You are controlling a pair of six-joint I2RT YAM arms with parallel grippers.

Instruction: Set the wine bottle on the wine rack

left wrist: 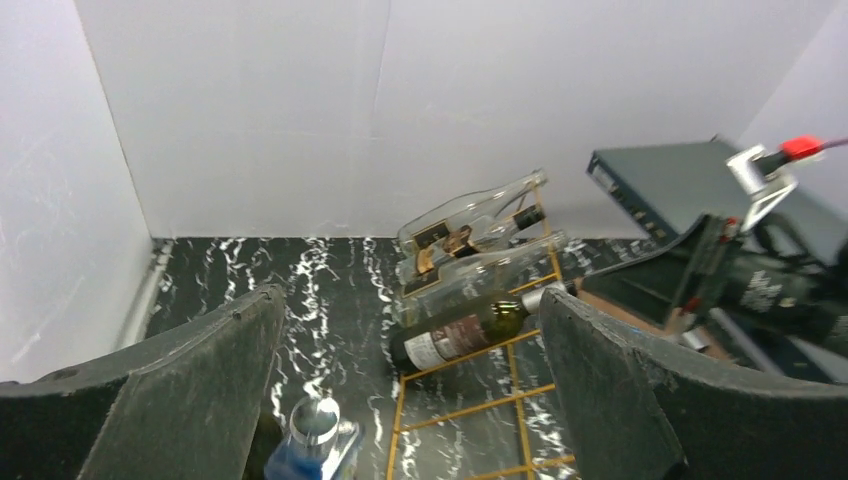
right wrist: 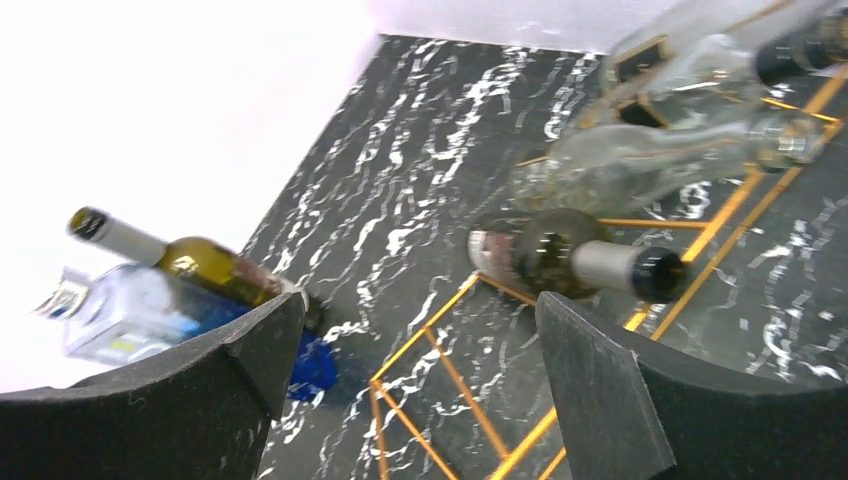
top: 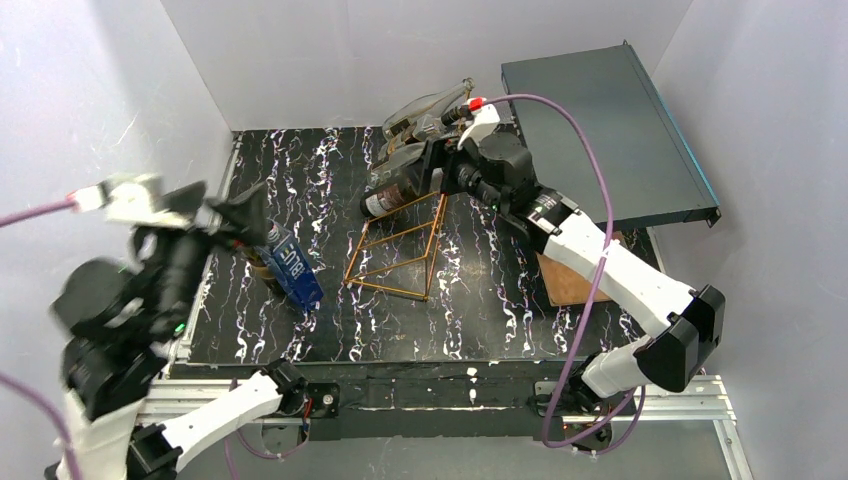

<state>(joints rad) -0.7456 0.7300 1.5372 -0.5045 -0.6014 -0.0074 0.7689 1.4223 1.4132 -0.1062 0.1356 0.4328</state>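
Note:
The copper-gold wire wine rack [top: 400,250] lies mid-table. A dark wine bottle [top: 392,192] rests across its far rungs, with three clear bottles [top: 425,108] behind it. My right gripper [top: 437,160] hovers open and empty just right of the dark bottle [right wrist: 560,255], above the rack [right wrist: 470,400]. An olive-green wine bottle [right wrist: 190,262] with a white-capped neck stands upright beside a blue bottle [right wrist: 140,315] at the left. My left gripper [top: 240,212] is open and empty above the blue bottle [top: 295,265], whose silver cap [left wrist: 315,425] shows between the fingers.
A dark flat box [top: 610,130] leans at the back right. A brown board [top: 575,275] lies under the right arm. White walls close in on three sides. The purple cable [top: 590,170] arcs over the right arm.

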